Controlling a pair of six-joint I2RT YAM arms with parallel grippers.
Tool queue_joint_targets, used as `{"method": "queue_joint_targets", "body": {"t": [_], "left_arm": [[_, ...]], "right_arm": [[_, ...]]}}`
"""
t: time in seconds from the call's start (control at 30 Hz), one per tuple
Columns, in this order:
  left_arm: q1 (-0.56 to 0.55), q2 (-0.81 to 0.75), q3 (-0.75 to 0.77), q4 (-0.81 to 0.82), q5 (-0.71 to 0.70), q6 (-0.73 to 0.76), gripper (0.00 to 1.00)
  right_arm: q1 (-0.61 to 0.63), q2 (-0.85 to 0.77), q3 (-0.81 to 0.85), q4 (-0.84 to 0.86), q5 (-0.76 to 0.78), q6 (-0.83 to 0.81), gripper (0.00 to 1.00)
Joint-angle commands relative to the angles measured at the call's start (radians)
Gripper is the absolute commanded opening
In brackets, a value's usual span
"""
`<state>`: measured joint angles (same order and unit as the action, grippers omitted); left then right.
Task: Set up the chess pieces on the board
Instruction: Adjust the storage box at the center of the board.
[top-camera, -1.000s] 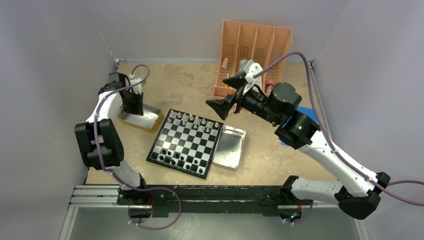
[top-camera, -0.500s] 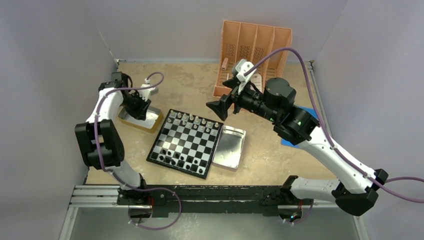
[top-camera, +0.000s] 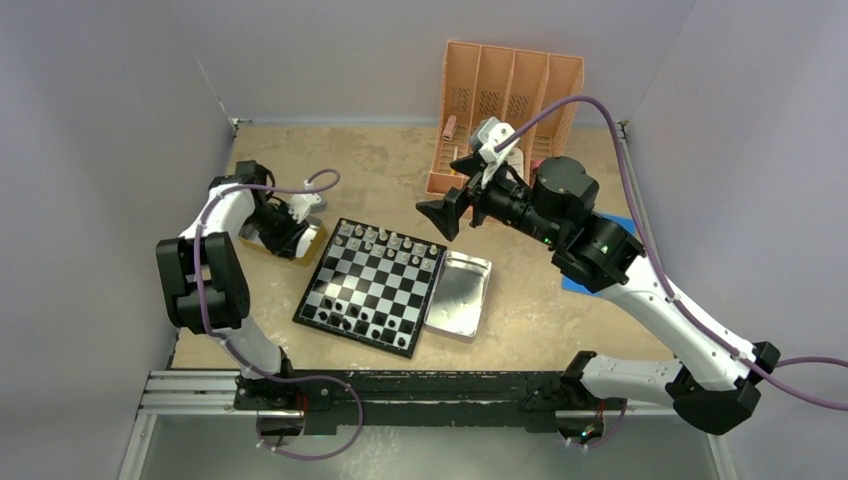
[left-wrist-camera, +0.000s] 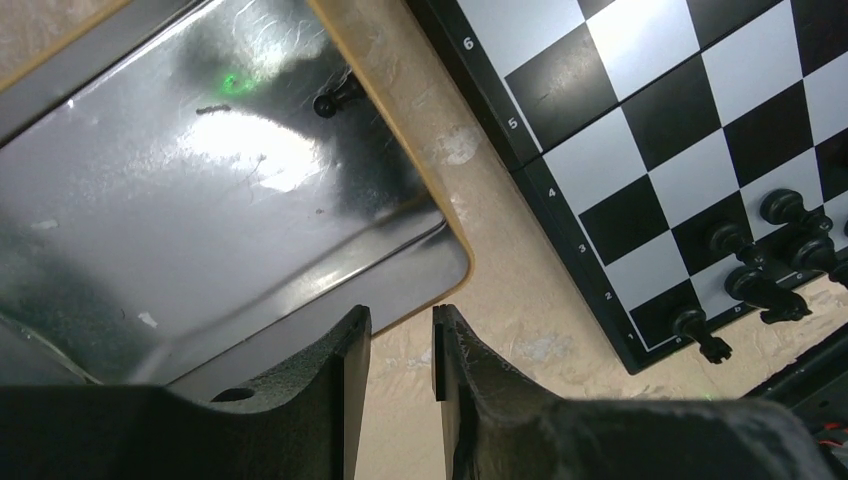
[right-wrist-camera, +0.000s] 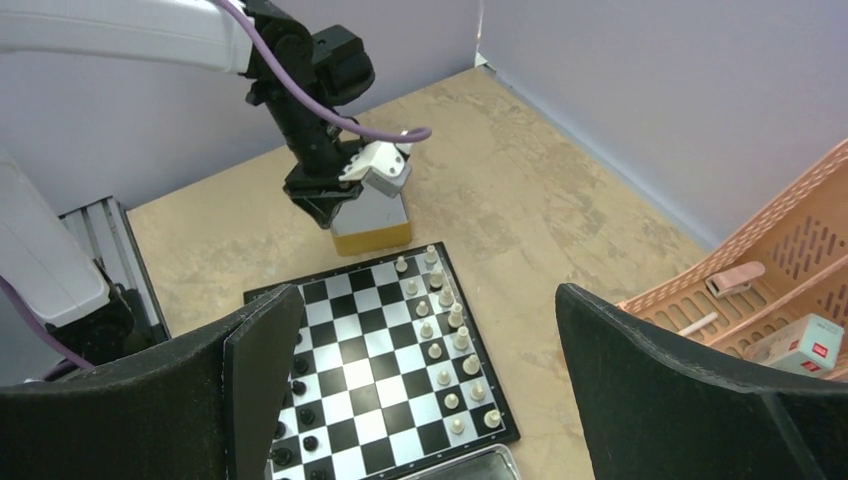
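We see the left tool (left-wrist-camera: 400, 322) slightly parted, empty, over the tray (left-wrist-camera: 150, 210) corner, seemingly one black piece (left-wrist-camera: 337, 98) inside; the right tool (right-wrist-camera: 430, 330) gapes, released, facing the board (right-wrist-camera: 370, 372).

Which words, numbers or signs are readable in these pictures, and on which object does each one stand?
"6", "5", "4", "3", "2", "1": white numbers along the black rim of the board, in the left wrist view.
Red label on the white box in the orange rack: too small to read.
No other text is legible.

White arm links (top-camera: 680, 320), black joints (top-camera: 565, 190) (matte), purple cables (top-camera: 577, 98), black jaws
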<state>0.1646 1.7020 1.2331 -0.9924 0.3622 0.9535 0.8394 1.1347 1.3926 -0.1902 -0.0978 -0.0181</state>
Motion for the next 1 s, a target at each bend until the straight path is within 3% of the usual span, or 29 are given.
{"method": "queue_joint_targets", "body": {"t": [0.0,0.23,0.53,0.67,0.97], "left_arm": [[-0.024,0.022,-0.018,0.038,0.025,0.053,0.28],[-0.041,0.049,-0.038,0.115,-0.015,0.035,0.27],[-0.042,0.102,0.054,0.132,-0.009,-0.073,0.06],[-0.042,0.111,0.084,0.124,0.013,-0.118,0.04],[-0.063,0.137,0.112,0.179,0.004,-0.393,0.0]], "right_arm": [[0.004,-0.046,0.008,0.044,0.038,0.01,0.99],[0.004,-0.062,0.012,0.043,0.079,0.011,0.99],[0.004,-0.059,0.006,0.06,0.091,0.038,0.99],[0.004,-0.058,0.005,0.064,0.083,0.034,0.99],[0.004,-0.065,-0.004,0.069,0.078,0.029,0.99]]}}
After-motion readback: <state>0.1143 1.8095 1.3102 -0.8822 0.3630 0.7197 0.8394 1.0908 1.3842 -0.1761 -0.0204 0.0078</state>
